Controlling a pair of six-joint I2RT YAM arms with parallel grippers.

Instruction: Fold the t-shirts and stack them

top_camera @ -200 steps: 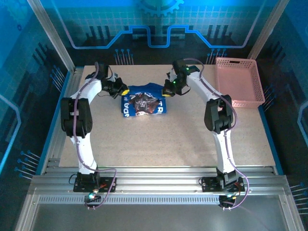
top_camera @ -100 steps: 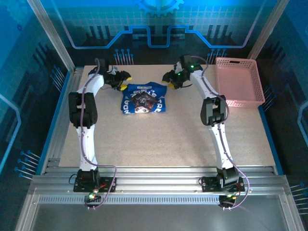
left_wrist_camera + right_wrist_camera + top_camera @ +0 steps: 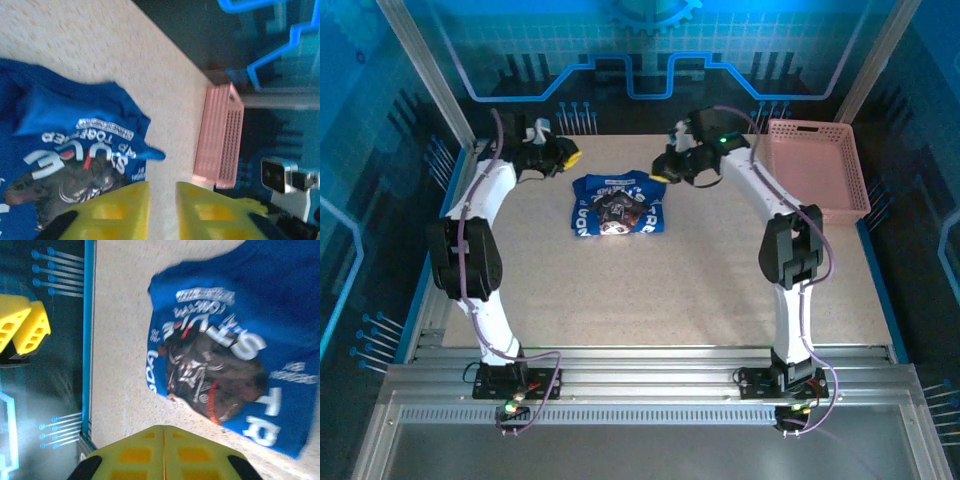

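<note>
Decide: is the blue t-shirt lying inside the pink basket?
No, the t-shirt lies on the table, apart from the pink basket.

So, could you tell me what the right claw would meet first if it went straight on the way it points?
Most likely the blue t-shirt: the shut right claw points across bare table at its printed side, nothing between. Height above the cloth is unclear, so it might skim over.

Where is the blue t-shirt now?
In the top view the t-shirt lies at the far middle of the table, between the left gripper and the right gripper.
</note>
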